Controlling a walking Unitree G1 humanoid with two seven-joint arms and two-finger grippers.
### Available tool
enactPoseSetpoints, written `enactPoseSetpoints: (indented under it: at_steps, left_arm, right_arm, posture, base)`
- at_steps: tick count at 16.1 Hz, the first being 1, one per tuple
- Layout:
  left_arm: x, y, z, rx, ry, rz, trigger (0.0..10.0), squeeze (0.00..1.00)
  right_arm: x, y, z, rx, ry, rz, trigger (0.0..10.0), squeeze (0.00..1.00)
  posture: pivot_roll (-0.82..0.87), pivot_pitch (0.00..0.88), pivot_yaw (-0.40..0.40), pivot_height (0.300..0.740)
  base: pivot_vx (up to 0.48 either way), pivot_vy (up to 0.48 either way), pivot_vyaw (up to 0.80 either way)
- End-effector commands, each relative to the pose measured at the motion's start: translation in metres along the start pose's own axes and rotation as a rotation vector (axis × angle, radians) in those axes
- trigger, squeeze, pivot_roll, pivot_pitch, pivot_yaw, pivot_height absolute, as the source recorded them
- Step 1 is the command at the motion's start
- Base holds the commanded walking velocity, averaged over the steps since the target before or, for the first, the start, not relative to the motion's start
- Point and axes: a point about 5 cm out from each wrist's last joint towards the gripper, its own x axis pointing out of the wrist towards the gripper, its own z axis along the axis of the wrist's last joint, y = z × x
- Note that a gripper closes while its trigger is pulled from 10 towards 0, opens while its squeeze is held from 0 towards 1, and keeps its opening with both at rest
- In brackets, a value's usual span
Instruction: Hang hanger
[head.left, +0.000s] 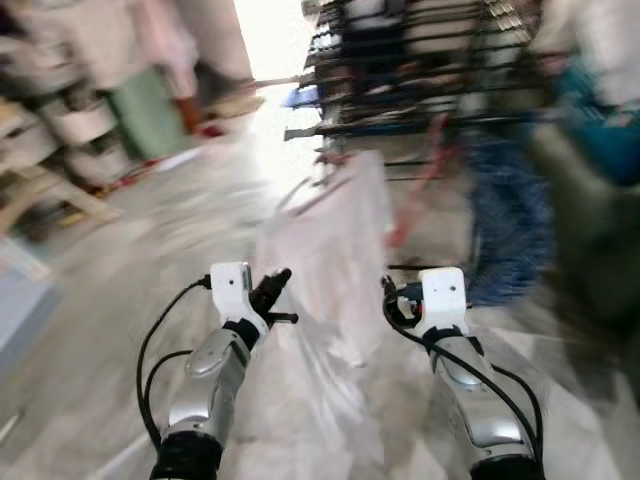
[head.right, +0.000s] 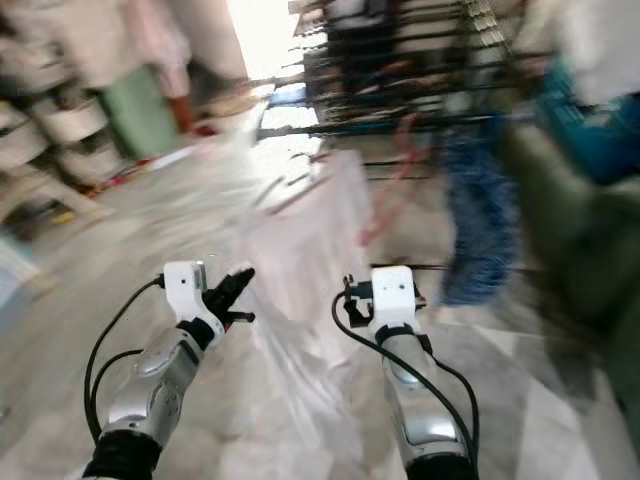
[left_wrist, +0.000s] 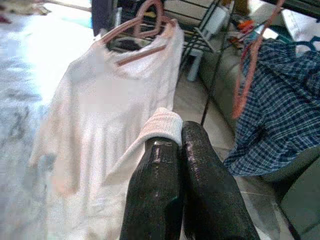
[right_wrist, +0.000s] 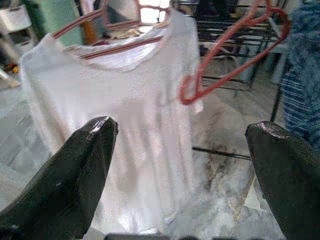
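A white shirt (head.left: 335, 245) hangs on a pinkish-red hanger (left_wrist: 134, 31) in front of a black drying rack (head.left: 420, 70). What the hanger hangs from is lost in blur. My left gripper (left_wrist: 181, 134) is shut on the cuff of the shirt's sleeve (left_wrist: 162, 125), low and to the shirt's left. My right gripper (right_wrist: 182, 135) is open, level with the left one and just right of the shirt, with nothing between its fingers. An empty red hanger (right_wrist: 235, 45) hangs from the rack beside the shirt.
A blue plaid garment (head.left: 510, 220) hangs on the rack's right side over a grey-green sofa (head.left: 590, 230). Shelves with baskets (head.left: 70, 130) and a green object (head.left: 150, 110) line the left wall. Marble floor (head.left: 120, 260) lies open to the left.
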Motion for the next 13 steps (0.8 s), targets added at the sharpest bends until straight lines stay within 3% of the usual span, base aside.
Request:
enactPoseSetpoints:
  at_steps: [1, 13]
  left_arm:
    - [0.0006, 0.0015, 0.0064, 0.016, -0.015, -0.003, 10.0, 0.0]
    - [0.0006, 0.0015, 0.0064, 0.016, -0.015, -0.003, 10.0, 0.0]
  right_arm:
    - [0.0003, 0.0015, 0.0019, 0.012, -0.008, 0.003, 10.0, 0.0]
    - [0.0003, 0.0015, 0.0019, 0.012, -0.008, 0.003, 10.0, 0.0]
  posture:
    - [-0.15, 0.0, 0.121, 0.74]
    - [-0.15, 0.0, 0.121, 0.74]
  base:
    - [0.0, 0.0, 0.8]
    - [0.0, 0.0, 0.8]
